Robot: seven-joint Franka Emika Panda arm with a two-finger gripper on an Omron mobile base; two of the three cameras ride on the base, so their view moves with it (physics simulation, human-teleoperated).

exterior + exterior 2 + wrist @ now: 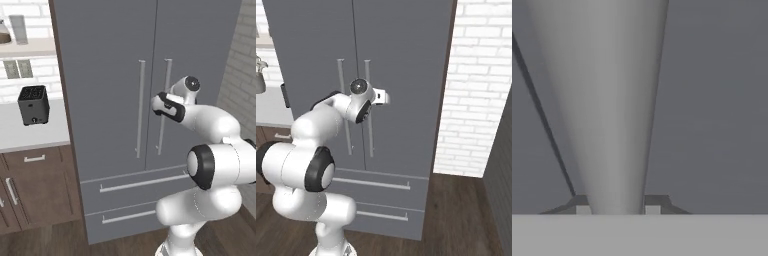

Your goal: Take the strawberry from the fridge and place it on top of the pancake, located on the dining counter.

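Robot grabs the fridge door handle

In the middle of the hand view the gripper (617,210) is squeezed tight on the right door handle (607,125) of the fridge (105,75). Both doors are closed, so the strawberry must be hidden inside. Opening, picking and carrying to the pancake are left.

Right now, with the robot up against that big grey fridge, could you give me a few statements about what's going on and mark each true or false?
1. Both doors of the fridge are open. False: both are shut.
2. The gripper is closed around the right door handle. True: in the hand view the bar sits between the fingertips.
3. A black toaster stands on the counter left of the fridge. True.
4. The fridge's two lower drawers are pulled out. False: both are pushed in.
5. The wall to the fridge's right is white brick. True.
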